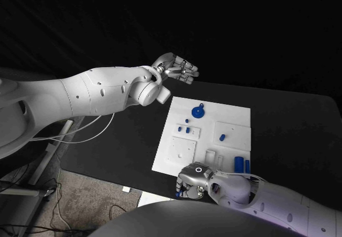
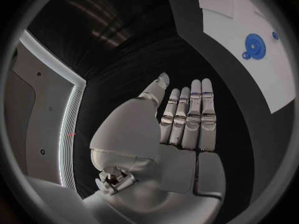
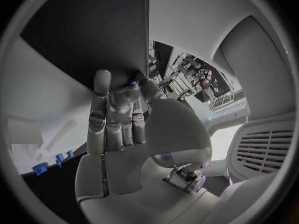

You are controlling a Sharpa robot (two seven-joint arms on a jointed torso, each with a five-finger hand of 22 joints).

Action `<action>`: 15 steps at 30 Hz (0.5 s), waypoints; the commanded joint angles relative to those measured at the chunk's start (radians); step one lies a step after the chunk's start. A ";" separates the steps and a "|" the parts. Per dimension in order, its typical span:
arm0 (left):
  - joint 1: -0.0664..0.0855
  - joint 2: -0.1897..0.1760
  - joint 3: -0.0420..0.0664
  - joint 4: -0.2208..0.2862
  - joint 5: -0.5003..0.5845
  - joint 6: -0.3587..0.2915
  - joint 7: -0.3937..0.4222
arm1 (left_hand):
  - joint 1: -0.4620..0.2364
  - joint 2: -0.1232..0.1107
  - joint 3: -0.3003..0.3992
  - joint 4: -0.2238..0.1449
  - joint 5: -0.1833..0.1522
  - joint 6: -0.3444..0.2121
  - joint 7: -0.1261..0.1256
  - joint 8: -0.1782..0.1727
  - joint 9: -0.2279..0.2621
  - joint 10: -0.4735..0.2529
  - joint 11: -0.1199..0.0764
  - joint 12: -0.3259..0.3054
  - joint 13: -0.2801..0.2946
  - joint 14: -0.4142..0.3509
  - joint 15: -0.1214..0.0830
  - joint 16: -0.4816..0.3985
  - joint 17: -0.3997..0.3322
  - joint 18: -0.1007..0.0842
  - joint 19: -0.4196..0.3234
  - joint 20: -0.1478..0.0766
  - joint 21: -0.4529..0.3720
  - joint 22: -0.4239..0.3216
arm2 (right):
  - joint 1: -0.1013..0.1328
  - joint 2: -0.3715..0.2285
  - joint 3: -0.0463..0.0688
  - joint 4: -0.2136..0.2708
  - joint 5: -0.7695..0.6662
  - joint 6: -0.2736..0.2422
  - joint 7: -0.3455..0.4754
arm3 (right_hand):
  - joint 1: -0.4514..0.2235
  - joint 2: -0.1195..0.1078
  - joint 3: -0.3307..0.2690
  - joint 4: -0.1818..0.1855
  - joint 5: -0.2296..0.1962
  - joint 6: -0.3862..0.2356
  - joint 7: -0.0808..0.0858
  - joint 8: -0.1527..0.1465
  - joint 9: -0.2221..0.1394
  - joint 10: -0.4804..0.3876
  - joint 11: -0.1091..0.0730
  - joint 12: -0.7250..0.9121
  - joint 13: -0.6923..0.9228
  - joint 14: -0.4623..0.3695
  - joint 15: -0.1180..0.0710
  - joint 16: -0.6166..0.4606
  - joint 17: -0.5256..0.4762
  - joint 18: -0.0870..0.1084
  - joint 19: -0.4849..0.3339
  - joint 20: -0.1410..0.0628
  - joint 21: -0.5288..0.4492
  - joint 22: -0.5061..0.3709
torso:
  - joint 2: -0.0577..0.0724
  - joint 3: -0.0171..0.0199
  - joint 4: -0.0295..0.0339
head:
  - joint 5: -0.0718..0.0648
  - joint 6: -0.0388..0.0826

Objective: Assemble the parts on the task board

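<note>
- While our right hand (image 1: 191, 181) sits at the near edge of the task board (image 1: 235, 116), we see a small blue part (image 3: 133, 84) pinched at its fingertips (image 3: 136, 87) in the right wrist view; in the head view a bit of blue shows under that hand too.
- We find our left hand (image 1: 175, 67) raised beyond the far-left corner of the board, over the black counter (image 1: 299, 123), fingers straight and side by side, holding nothing.
- Across the board lie the other parts: a blue round disc (image 1: 198, 112) at the far end, small blue pieces (image 1: 183, 130) mid-left, one blue piece (image 1: 222, 137) on a raised square, and two blue pieces lying flat at the near right, just beside our right hand.
- We judge the right hand far nearer the work: every open seat lies away from it, toward the board's far end, so the held part must travel forward over the board.
- We cannot tell the held part's long axis; the fingers hide most of it.
</note>
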 commanded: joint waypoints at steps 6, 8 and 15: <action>0.001 0.000 0.001 0.003 0.005 0.013 0.004 | -0.001 -0.001 0.000 0.005 -0.005 -0.006 0.000 -0.003 0.000 -0.004 -0.001 0.000 0.000 -0.006 -0.002 -0.004 0.001 0.006 0.005 0.001 0.004 -0.001 | 0.003 -0.007 0.000 -0.020 -0.059 -0.061 -0.136 | 0.001 -0.026 0.027 0.031 0.017 -0.006 -0.003 -0.004 -0.001 0.004 0.002 -0.002 -0.003 0.009 0.002 0.007 0.001 0.016 0.007 0.006 -0.009 0.005 | 0.000 -0.0004 0.0001 | 0.000 0.000; 0.001 -0.001 0.001 0.003 0.005 0.013 0.004 | -0.001 -0.001 0.000 0.005 -0.005 -0.006 0.000 -0.003 0.000 -0.004 -0.001 0.000 0.000 -0.006 -0.002 -0.004 0.001 0.006 0.005 0.001 0.004 -0.001 | 0.004 -0.007 0.000 -0.020 -0.063 -0.064 -0.150 | 0.000 -0.029 0.036 0.040 0.018 -0.006 -0.004 -0.004 -0.001 0.004 0.002 -0.003 -0.004 0.009 0.002 0.008 0.001 0.017 0.008 0.008 -0.011 0.006 | 0.001 -0.0003 0.0002 | -0.001 0.000; 0.001 -0.001 0.001 0.004 0.005 0.013 0.003 | -0.001 -0.001 0.000 0.005 -0.005 -0.006 0.000 -0.003 0.000 -0.004 -0.001 0.000 0.000 -0.006 -0.002 -0.004 0.001 0.006 0.005 0.001 0.004 -0.001 | 0.010 -0.008 0.000 -0.019 -0.077 -0.064 -0.185 | 0.000 -0.041 0.088 0.071 0.005 -0.004 -0.004 -0.004 -0.001 0.003 0.001 -0.004 -0.006 0.009 0.002 0.007 -0.002 0.020 0.010 0.010 -0.016 0.010 | 0.001 -0.0004 -0.0002 | 0.000 0.000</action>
